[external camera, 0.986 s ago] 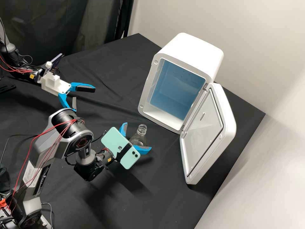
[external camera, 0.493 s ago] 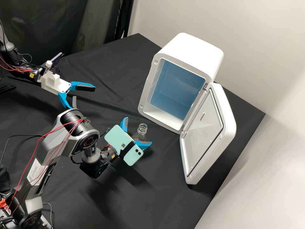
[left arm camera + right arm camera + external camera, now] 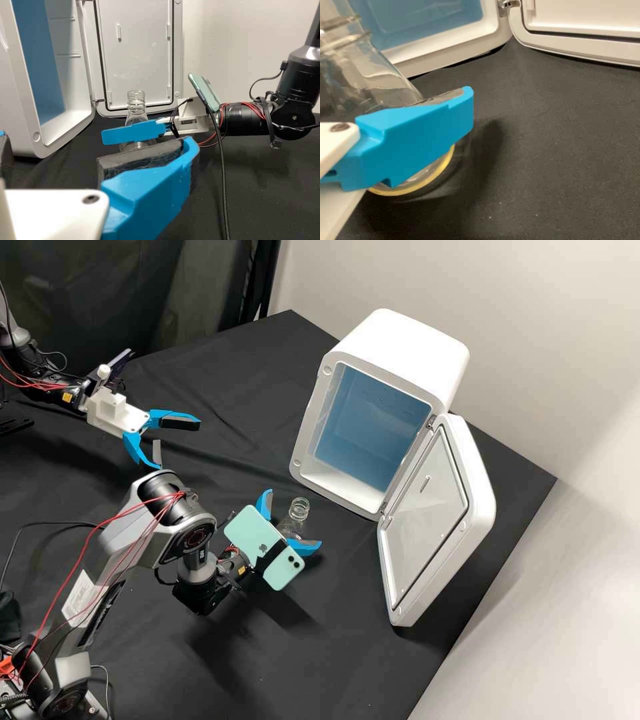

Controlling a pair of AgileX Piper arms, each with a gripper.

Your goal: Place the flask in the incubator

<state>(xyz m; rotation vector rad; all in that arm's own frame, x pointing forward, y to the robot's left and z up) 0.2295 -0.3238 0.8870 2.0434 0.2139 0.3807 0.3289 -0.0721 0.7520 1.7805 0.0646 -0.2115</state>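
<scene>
- Flask stands on the bench, just left of the open incubator.
- Right gripper straddles it, fingers spread, seemingly not yet pinching.
- Close low on the body, squarely, before lifting.

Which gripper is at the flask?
The right gripper, open around the flask by the incubator; the left gripper hangs well off from it.

flask: clear, glossy, glass-like. incubator: smooth white plastic shell with a slight sheen, smooth pale blue lining. surface: matt black cloth. left gripper: jaws of matt blue plastic, white plastic body, rough dark foam-like pads.
</scene>
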